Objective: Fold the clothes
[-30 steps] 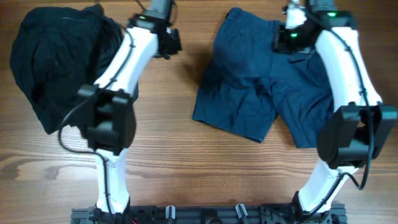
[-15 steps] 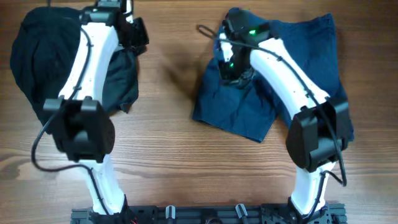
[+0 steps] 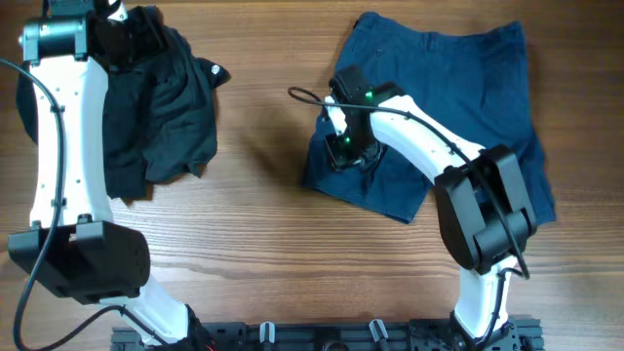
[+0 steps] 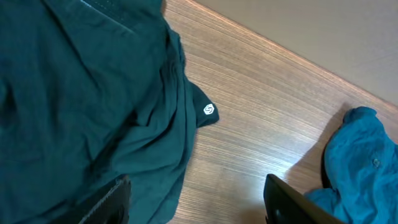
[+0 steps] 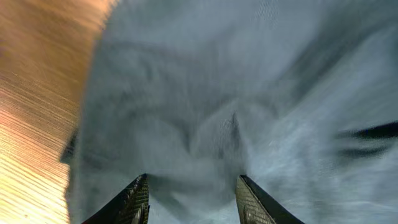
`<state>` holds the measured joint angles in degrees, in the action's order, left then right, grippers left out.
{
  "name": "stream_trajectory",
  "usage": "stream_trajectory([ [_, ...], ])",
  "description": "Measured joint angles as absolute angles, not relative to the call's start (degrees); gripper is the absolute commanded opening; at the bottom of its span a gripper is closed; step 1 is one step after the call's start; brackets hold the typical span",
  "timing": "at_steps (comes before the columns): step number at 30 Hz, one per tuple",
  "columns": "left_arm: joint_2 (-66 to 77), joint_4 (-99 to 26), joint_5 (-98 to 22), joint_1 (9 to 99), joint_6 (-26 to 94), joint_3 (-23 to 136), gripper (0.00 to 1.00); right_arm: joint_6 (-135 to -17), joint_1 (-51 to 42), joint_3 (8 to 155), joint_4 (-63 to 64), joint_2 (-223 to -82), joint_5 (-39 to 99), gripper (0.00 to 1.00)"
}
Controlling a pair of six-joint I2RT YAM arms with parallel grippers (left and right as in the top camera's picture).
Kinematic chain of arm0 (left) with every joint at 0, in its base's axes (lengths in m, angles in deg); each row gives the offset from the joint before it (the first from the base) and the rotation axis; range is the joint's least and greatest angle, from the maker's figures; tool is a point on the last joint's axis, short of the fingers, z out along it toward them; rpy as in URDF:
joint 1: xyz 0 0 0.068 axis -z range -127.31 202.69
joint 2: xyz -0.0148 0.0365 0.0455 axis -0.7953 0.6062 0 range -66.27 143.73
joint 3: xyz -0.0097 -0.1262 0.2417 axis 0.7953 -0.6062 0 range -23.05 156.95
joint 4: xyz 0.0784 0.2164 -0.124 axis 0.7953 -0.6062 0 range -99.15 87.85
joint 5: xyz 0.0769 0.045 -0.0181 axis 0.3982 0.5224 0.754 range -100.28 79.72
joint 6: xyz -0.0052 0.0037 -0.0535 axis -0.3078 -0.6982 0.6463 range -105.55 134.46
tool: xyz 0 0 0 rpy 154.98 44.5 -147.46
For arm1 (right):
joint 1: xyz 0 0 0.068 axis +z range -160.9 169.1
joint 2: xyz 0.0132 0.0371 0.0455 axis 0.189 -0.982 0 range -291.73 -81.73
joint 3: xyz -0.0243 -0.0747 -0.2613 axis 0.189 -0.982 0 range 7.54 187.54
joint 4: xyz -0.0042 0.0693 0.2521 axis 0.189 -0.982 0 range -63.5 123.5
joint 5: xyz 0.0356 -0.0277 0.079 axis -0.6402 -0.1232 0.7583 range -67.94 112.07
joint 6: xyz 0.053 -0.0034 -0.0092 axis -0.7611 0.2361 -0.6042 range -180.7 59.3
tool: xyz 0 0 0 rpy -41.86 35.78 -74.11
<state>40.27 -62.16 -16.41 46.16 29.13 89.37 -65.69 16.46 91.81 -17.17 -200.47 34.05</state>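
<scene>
The shorts lie on the table's right half, the garment heap well apart at the far left. The right gripper hangs over the shorts' left leg, perhaps touching it.

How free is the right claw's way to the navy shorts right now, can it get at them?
Probably yes. The right claw hangs right over the navy shorts at one leg, fingers apart; the wrist view shows mostly cloth beneath. The black garment lies well aside.

A bare strip of table runs open between the black heap and the shorts.
</scene>
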Motion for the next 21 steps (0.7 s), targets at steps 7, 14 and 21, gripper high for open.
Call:
stream_trajectory([
  [7, 40.0, -62.2, -16.4, 46.1, 28.6, 89.4, 0.68, -64.5, 20.6, 89.1, -15.9, -200.8, 34.5, 0.45],
  [14, 39.1, -62.7, -16.4, 46.1, 26.8, 89.4, 0.68, -62.3, 27.6, 89.7, -18.1, -201.3, 32.6, 0.46],
  [21, 39.1, -62.9, -16.4, 46.1, 26.5, 89.4, 0.68, -63.2, 29.1, 93.7, -22.9, -202.2, 30.8, 0.51],
])
